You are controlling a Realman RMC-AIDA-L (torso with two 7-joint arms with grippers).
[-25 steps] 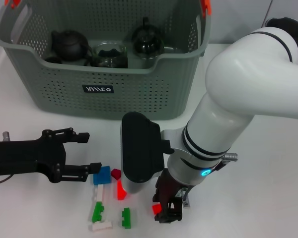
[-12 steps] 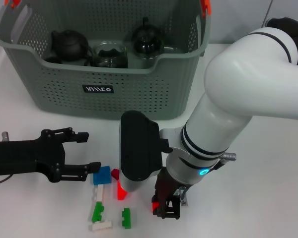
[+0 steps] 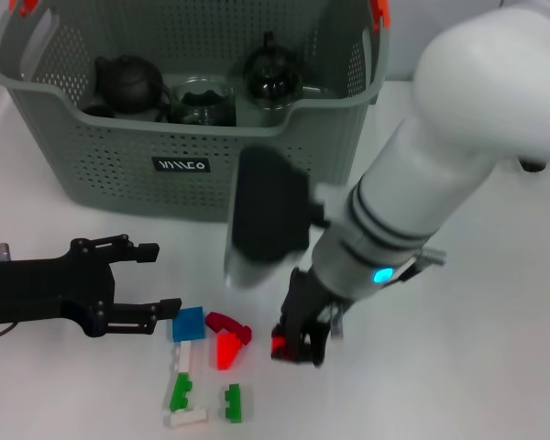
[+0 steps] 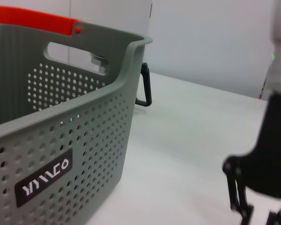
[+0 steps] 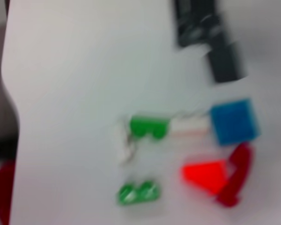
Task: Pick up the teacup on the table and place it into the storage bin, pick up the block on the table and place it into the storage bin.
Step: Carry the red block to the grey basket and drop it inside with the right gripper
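The storage bin (image 3: 192, 137) stands at the back of the white table, its black label (image 4: 42, 178) facing me. Dark tea vessels (image 3: 128, 81) lie inside it, and no teacup shows on the table. My right gripper (image 3: 295, 348) hangs just above the table, right of the loose blocks, and is shut on a small red block (image 3: 279, 346). On the table lie a blue block (image 3: 188, 324), a dark red arch (image 3: 229, 325), a red wedge (image 3: 225, 352), two green blocks (image 3: 179, 394) and white pieces (image 3: 183, 362). My left gripper (image 3: 165, 278) rests open, left of the blue block.
The bin's front wall (image 4: 61, 140) stands close behind both grippers, with orange handle clips (image 3: 378, 9) at its top corners. The right arm's large white body (image 3: 422, 202) spans the table's right half. In the right wrist view the blocks (image 5: 234, 121) lie below.
My right gripper has lifted the red block off the table and moved slightly left and toward the bin. The right arm has swung upward. The left gripper has barely moved.
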